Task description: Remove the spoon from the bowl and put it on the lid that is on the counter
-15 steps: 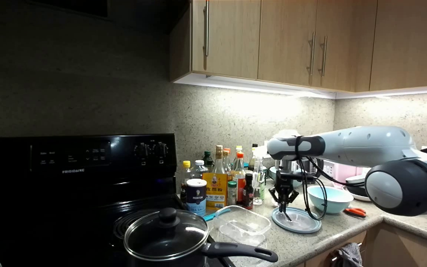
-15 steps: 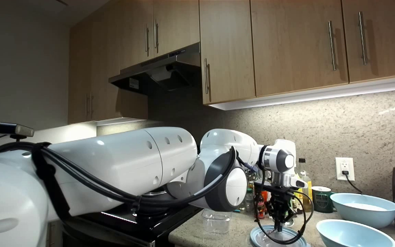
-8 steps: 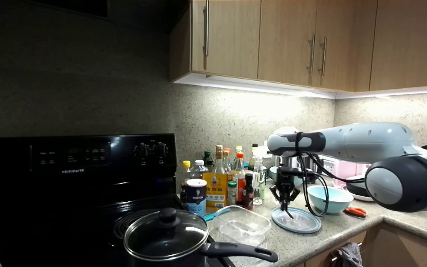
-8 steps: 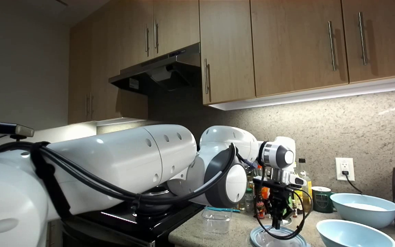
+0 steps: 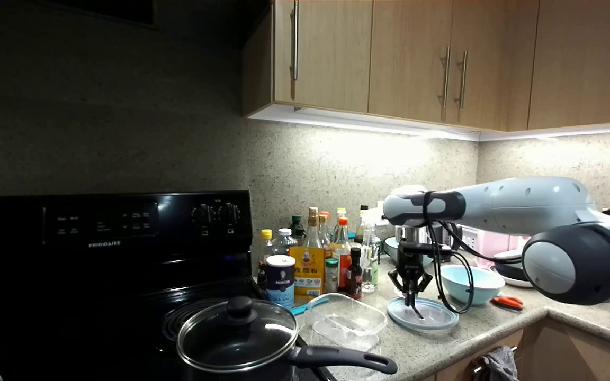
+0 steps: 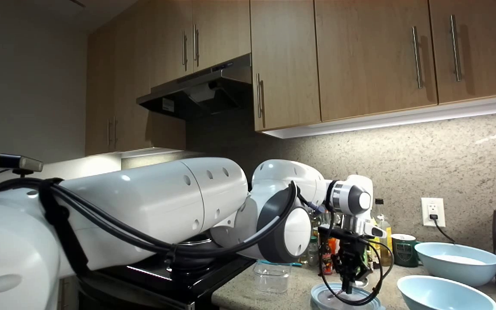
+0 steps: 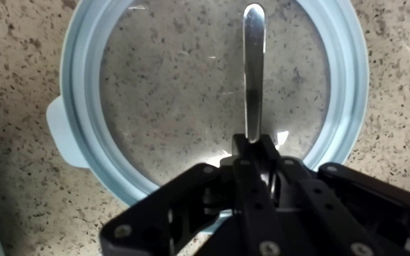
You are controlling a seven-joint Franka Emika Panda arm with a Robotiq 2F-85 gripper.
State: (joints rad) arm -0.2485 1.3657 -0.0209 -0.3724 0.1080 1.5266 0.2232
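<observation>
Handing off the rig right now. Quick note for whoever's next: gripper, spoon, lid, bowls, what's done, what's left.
Gripper: shut on the spoon, its handle reaching out over the lid.
Lid: clear with a pale-blue rim, on the counter.
Bowls, in an exterior view: front pale-blue bowl, rear pale-blue bowl; can't tell which is the task's.
Done: spoon out of both bowls, over the lid.
Left: probably ease down, release, back off. Spoon-to-lid contact isn't clear; check first.

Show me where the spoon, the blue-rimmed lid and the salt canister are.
Spoon [image 7: 254, 67]: in the wrist view, on its handle.
Lid [image 7: 349, 85]: in the wrist view, on its pale-blue rim.
Salt canister [image 5: 280, 286]: in an exterior view, on its label.
</observation>
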